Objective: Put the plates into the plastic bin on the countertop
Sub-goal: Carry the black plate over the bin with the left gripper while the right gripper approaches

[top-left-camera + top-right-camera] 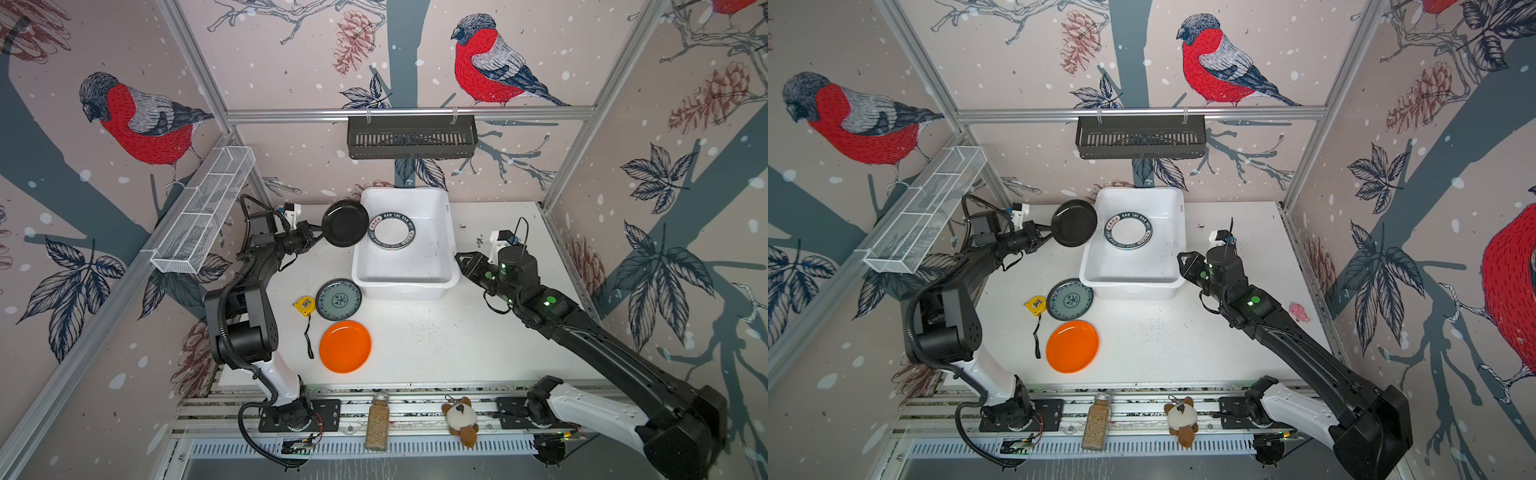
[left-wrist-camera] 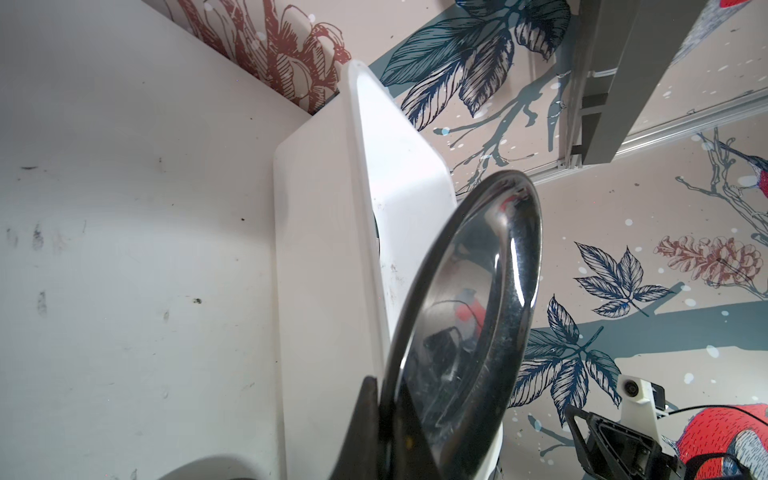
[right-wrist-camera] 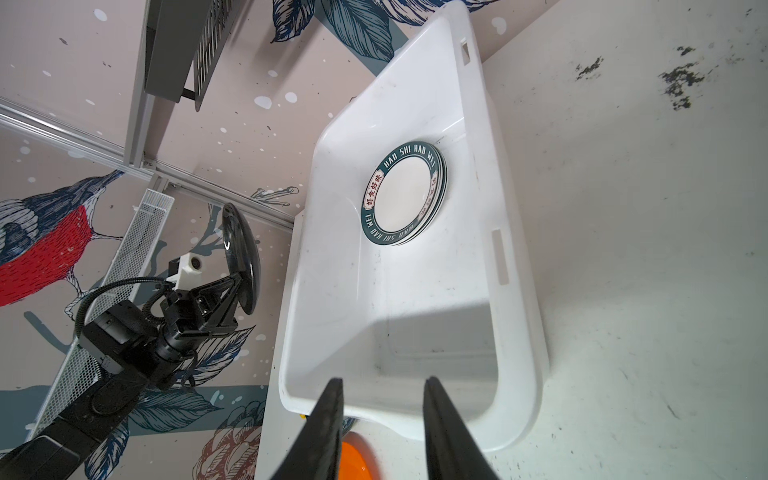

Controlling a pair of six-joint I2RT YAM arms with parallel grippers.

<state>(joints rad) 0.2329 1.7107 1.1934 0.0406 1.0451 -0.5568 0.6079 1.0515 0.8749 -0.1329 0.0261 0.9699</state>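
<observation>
Bullfinch-and-pinecone wallpaper [image 1: 137,120] lines the cell. The countertop [image 1: 436,345] is matte white, speckled with dark grit and scuffs.

Far left: a long white wire mesh tray [image 1: 203,212] is mounted along the left wall.

Left gripper [image 1: 321,233]: jaws are clamped thin on the rim of the glossy black plate [image 1: 345,223], a small round dish with a raised lip. It is held off the counter and tilted steeply. In both top views its far edge overlaps the left rim of the plastic bin [image 1: 405,287].

Nearer the front, a yellow tape measure [image 1: 303,306] with a black strap lies just beside the teal floral plate [image 1: 338,299]. That plate is flat on the counter, close to the bin's front-left corner. The orange plate [image 1: 345,346], plain and smooth, lies flat just in front of the teal one.

Bin: a white moulded tub with rounded corners, rolled rim and slotted wall. Inside, toward its far left, is a flat stack of white lettered plates [image 3: 405,193] with dark green rims.

Right gripper [image 3: 383,380]: black tapered fingers are parted moderately with nothing between them, beside the bin's right wall.
</observation>
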